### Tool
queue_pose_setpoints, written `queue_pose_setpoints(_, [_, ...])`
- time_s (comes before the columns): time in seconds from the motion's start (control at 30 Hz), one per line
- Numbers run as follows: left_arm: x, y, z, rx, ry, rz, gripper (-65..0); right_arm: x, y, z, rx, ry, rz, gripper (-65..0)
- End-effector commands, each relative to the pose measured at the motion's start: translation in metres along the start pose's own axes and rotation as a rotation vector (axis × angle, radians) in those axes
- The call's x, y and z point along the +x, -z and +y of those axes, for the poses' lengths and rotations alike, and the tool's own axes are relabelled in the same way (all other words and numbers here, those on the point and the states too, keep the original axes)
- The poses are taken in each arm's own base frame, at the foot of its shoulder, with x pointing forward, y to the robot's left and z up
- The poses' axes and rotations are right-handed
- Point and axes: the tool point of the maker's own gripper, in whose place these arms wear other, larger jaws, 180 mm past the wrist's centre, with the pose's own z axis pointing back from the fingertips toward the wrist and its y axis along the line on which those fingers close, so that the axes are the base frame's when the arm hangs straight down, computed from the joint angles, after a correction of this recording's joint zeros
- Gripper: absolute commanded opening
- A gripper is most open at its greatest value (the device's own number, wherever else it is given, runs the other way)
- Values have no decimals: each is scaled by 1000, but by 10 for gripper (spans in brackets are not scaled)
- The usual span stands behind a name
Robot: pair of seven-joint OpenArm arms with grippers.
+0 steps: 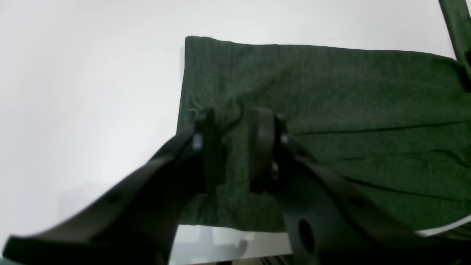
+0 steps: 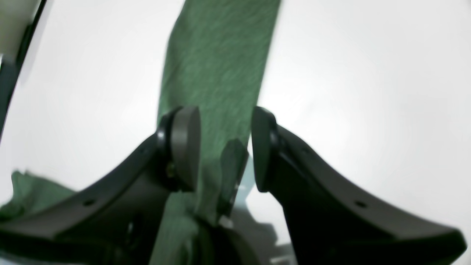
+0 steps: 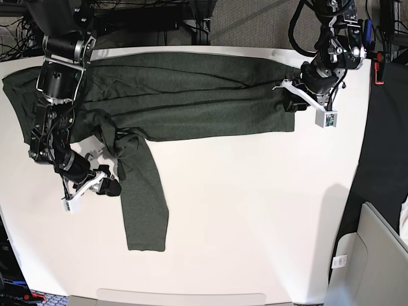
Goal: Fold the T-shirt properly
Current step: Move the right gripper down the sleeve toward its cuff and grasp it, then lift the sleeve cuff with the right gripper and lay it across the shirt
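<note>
Left pincer (image 1: pixel 237 147) apart over T-shirt (image 1: pixel 331 110); right pincer (image 2: pixel 224 147) apart in the air by sleeve (image 2: pixel 217 73).

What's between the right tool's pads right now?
In the right wrist view, the T-shirt sleeve lies below the empty gap of the right tool; its pads stand apart, not pinching the fabric. White table flanks it.

the left gripper (image 1: pixel 239 147) hangs over the hem end of the t-shirt (image 3: pixel 191 95), its jaws parted, cloth showing in the gap with no clear pinch. the left arm (image 3: pixel 331 44) bends down to that end from the far side. the right gripper (image 2: pixel 224 147) moves with jaws apart in the air beside the t-shirt's sleeve, its arm (image 3: pixel 57 89) reaching down beside the collar end.
</note>
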Motion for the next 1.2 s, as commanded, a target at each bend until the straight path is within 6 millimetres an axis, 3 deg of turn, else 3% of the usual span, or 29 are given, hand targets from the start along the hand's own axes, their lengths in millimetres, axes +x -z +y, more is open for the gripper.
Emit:
queue_pose_setpoints(0.0, [11,-3,-2,-7,14,-40,-495,35,-1,2,16,-10,-85,-409])
queue_pose_setpoints(0.17, [11,-3,-2,-7,14,-40,-495,35,20,5,17,6,-71,-409])
queue_pose_setpoints(0.43, [11,-4,-2,-6,13,-40,-495,0,52,29,4,-71,36,-409])
queue_pose_setpoints(0.73, [11,-4,0,-2,11,-42,-495,-4,53,31,10,-62,47,-409])
queue_pose_setpoints(0.9, [11,-4,-1,-5,13,-41,-495,8,42,19,6,-11,13,-408])
queue_pose_setpoints(1.1, [12,-4,-1,-5,13,-44,-495,0,47,12,-70,-31,60,-408])
queue_pose_setpoints(1.17, [12,-4,-1,-5,13,-44,-495,6,45,11,-83,-34,43,-408])
